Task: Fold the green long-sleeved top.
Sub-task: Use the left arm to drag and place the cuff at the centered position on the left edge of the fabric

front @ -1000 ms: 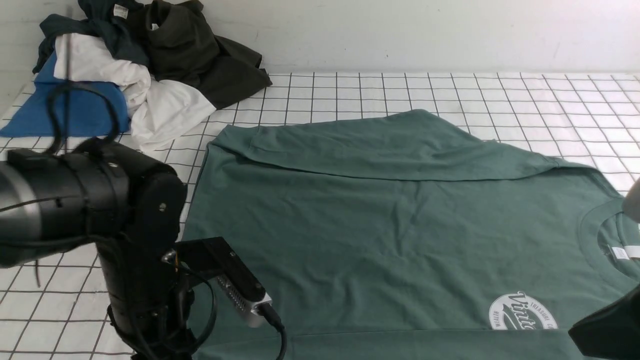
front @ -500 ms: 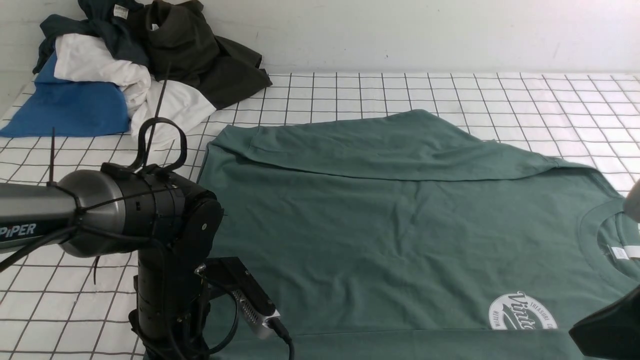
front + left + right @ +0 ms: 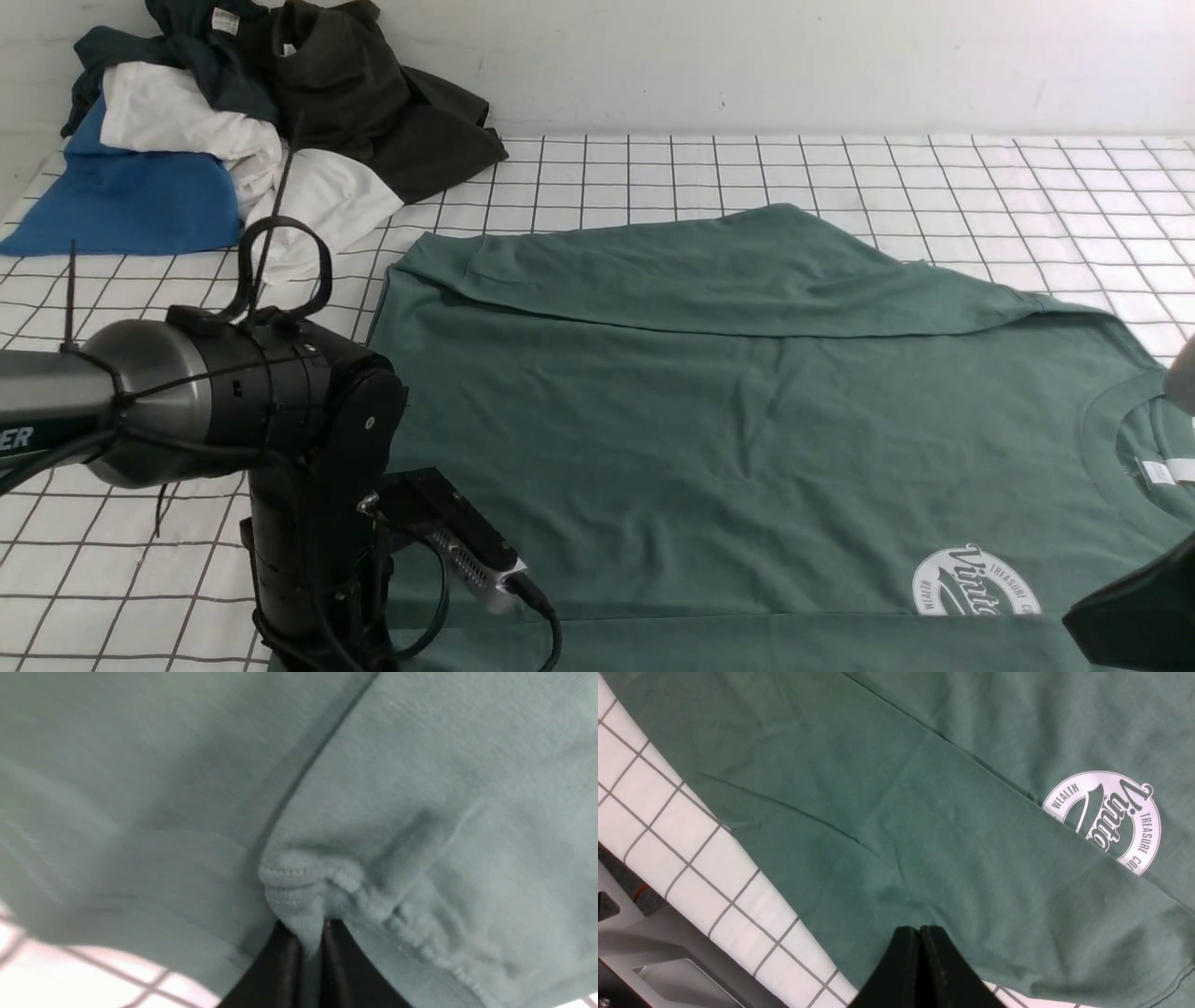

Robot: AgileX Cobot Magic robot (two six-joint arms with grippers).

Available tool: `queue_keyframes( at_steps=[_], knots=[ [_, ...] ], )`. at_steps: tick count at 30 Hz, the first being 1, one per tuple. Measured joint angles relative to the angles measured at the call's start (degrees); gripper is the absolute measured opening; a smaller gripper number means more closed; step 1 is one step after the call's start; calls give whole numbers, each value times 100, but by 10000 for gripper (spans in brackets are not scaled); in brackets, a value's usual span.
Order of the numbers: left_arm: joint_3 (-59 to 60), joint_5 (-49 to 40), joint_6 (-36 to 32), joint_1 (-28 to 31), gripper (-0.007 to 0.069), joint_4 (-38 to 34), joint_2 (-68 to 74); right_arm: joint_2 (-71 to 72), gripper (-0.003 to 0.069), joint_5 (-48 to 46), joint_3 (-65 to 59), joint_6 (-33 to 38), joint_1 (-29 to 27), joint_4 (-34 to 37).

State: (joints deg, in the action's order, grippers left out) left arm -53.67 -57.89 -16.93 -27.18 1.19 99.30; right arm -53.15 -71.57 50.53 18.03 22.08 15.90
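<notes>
- Green long-sleeved top (image 3: 420, 788): one edge is pinched in my left gripper (image 3: 312, 952), its fingers clamped on a bunched, stitched fold. I cannot tell whether that is a cuff or a hem corner.
- Left arm (image 3: 233, 401): at 8 o'clock in the front view, standing over the top's near corner at that end.
- Lie of the top: flat on the grid-marked table (image 3: 840, 168), from centre to 3 o'clock. The neck label (image 3: 1158, 472) and logo print (image 3: 976, 581) are at the 3 to 4 o'clock end. The far sleeve (image 3: 728, 271) is folded in at 12 o'clock and the near sleeve (image 3: 924, 835) lies along 6 o'clock.
- Right gripper (image 3: 920, 947): fingers pressed together with nothing between them, over the near sleeve around 4 o'clock.
- Pile of other clothes (image 3: 261, 121): 11 o'clock, well apart from the top.
- Handling note: I judge the bite shallow. I would lift low and slowly and check that every layer comes up. Then I would carry toward 3 o'clock, keeping the near edge square and not dragging the folded sleeves open.
</notes>
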Motion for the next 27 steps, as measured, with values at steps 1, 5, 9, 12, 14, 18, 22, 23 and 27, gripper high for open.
queue_keyframes(
  at_steps=[1, 5, 9, 12, 14, 18, 22, 23, 27],
  knots=[
    [0, 12, 14, 0, 22, 17, -108, 0, -15, 0, 0, 5, 0, 0],
    [-107, -68, 28, 0, 21, 30, -530, 0, -15, 0, 0, 12, 0, -27],
    [-504, -356, 39, 0, 20, 30, -829, 0, -15, 0, 0, 12, 0, -94],
    [-905, -654, 39, 0, 20, 30, -873, 0, -15, 18, 0, -94, 0, -250],
    [-1243, -904, 39, 0, 19, 30, -873, -49, -15, 130, 0, -319, 0, -489],
    [-1856, -1122, 33, 0, 19, 47, -873, -300, -15, 403, 0, -819, 0, -1047],
    [-2554, -1183, -5, 0, 20, 133, -873, -801, -15, 744, 0, -1542, 0, -1842],
    [-2750, -1225, -5, 0, 20, 154, -866, -960, -15, 819, 0, -1705, 0, -2023],
    [-3588, -1273, -25, 0, 20, 198, -627, -1651, -15, 1063, 0, -2196, -83, -2524]
  ],
)
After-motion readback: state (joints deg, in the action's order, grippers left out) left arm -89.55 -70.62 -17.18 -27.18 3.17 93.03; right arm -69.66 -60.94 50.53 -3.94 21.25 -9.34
